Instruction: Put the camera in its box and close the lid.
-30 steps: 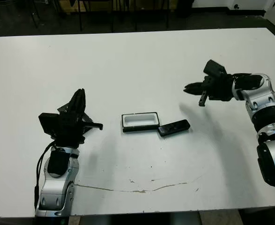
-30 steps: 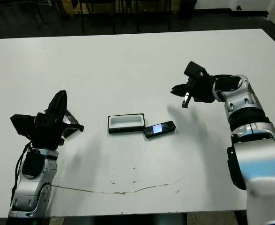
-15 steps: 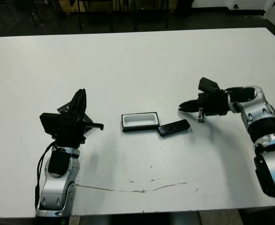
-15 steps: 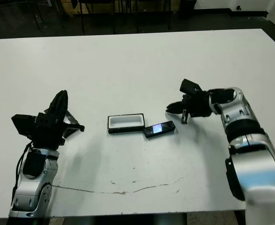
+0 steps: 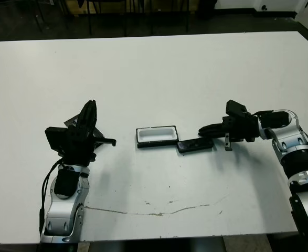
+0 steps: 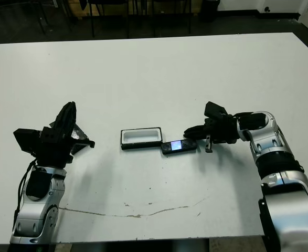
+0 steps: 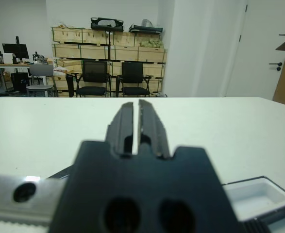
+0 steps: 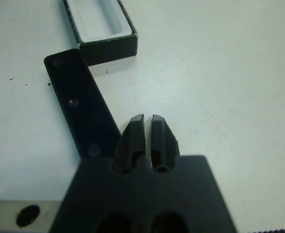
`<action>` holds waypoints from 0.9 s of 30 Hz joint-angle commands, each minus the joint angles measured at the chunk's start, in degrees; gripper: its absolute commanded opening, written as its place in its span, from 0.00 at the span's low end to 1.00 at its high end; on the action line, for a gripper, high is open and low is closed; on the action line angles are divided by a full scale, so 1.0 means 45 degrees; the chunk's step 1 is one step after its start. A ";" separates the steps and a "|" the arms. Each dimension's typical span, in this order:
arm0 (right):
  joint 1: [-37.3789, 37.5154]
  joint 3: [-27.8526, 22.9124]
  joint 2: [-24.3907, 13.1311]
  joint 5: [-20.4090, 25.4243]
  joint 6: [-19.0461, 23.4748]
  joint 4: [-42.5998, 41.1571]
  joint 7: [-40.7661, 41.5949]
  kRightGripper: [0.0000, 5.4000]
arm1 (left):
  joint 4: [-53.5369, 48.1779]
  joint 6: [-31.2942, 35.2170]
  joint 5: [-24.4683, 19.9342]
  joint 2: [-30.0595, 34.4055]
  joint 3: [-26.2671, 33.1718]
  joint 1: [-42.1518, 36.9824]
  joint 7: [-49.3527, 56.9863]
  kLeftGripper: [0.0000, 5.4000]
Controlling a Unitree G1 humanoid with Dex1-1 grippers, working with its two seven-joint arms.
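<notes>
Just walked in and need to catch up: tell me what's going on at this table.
A two-armed robot is working to pack a camera into its box. The open, white-lined box sits mid-table with the camera lying just beside it, not yet inside. The right tool is low at the camera's end, fingers together, holding nothing. The left tool waits off to the side, also closed and empty. No lid is on the box.

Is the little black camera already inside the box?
No, the camera lies on the table just outside the open box, whose white inside is empty.
</notes>
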 commanded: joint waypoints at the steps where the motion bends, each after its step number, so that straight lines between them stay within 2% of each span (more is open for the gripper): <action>1: 0.0433 0.0086 -0.0230 0.0139 0.0649 -0.0001 0.0483 0.00 | 0.0184 0.0012 0.0078 0.0097 0.0062 0.0162 0.0004 0.00; 4: 0.0424 -0.0015 -0.0319 0.0513 0.0714 0.0152 0.1199 0.00 | 0.0142 0.0048 0.0081 0.0118 0.0088 0.0187 0.0011 0.00; 5: 0.0514 0.0003 -0.0461 0.0518 0.0992 -0.0156 0.1238 0.00 | 0.0141 0.0035 0.0077 0.0130 0.0094 0.0189 -0.0004 0.00; 8: 0.0972 0.0197 -0.1136 0.0429 0.3898 -0.2223 0.1204 0.00 | 0.0113 0.0083 0.0060 0.0147 0.0109 0.0187 -0.0018 0.00; 13: 0.2055 0.0226 -0.2077 0.0626 0.6314 -0.5639 0.0978 0.00 | 0.0065 0.0174 -0.0041 0.0121 0.0132 0.0196 -0.0053 0.00; 16: 0.2345 0.0326 -0.2486 0.0914 0.7529 -0.6629 0.1211 0.00 | -0.0011 0.0265 0.0028 0.0143 0.0137 0.0211 -0.0015 0.00; 17: 0.2419 0.0359 -0.2596 0.0978 0.7815 -0.6884 0.1225 0.00 | -0.0018 0.0261 0.0034 0.0149 0.0140 0.0214 -0.0018 0.00; 21: 0.2801 0.0129 -0.2647 0.1846 0.7581 -0.6800 0.1655 0.00 | 0.0008 0.0182 -0.0055 0.0130 0.0169 0.0213 -0.0066 0.00; 23: 0.2871 0.0173 -0.2729 0.2110 0.7801 -0.6901 0.1793 0.00 | 0.0010 0.0172 -0.0047 0.0145 0.0171 0.0211 -0.0083 0.00; 27: 0.2834 0.0494 -0.2934 0.2097 0.8131 -0.7249 0.1778 0.00 | -0.0052 0.0281 0.0013 0.0139 0.0154 0.0233 -0.0029 0.00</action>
